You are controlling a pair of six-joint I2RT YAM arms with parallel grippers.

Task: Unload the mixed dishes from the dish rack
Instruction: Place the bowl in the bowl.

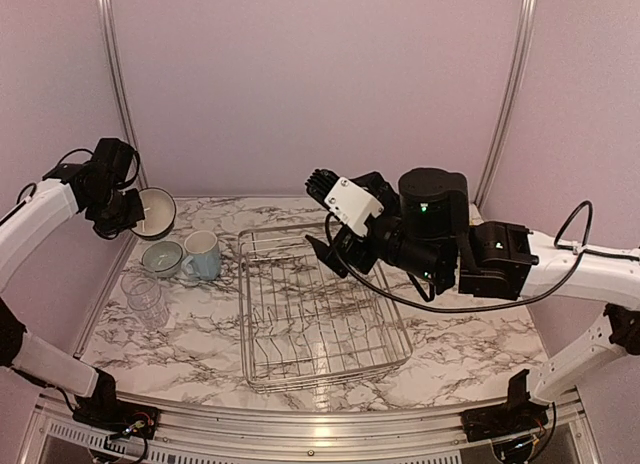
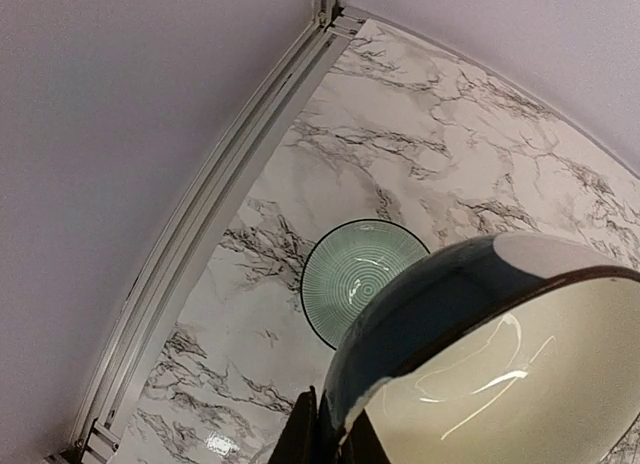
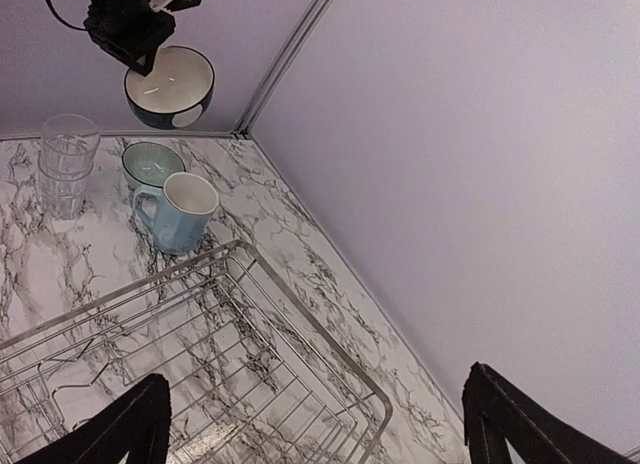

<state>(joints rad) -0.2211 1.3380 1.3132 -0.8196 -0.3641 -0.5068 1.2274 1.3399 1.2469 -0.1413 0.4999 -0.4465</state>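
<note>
- The dish rack (image 1: pixel 320 309) is a rectangular basket of thin silver wire. It has low sides and short upright prongs and sits mid-surface, with marble veining showing through its grid.
- The surface (image 1: pixel 470 344) is a glossy white marble pattern with dark grey veins.
- The left gripper (image 1: pixel 120 212) is pinched tight on the rim of the dark-teal-and-white bowl (image 1: pixel 155 212). It holds the bowl tilted in the air at 10 o'clock from the rack. The bowl's glaze is shiny, cream inside with a dark rim.
- The grey-green bowl (image 1: pixel 162 256) stands on the surface beneath it. It is round, with fine concentric ridges inside.
- The light blue mug (image 1: pixel 203 254) stands upright just beside that bowl at its 3 o'clock. It is white inside, with its handle on the bowl side.
- Two clear glasses (image 1: pixel 145 299) stand at the bowl's 7 o'clock. They are nested one inside the other.
- The right gripper (image 1: pixel 323 220) has its black fingers spread wide and holds nothing. It hangs over the rack's far edge at 12 o'clock.
</note>
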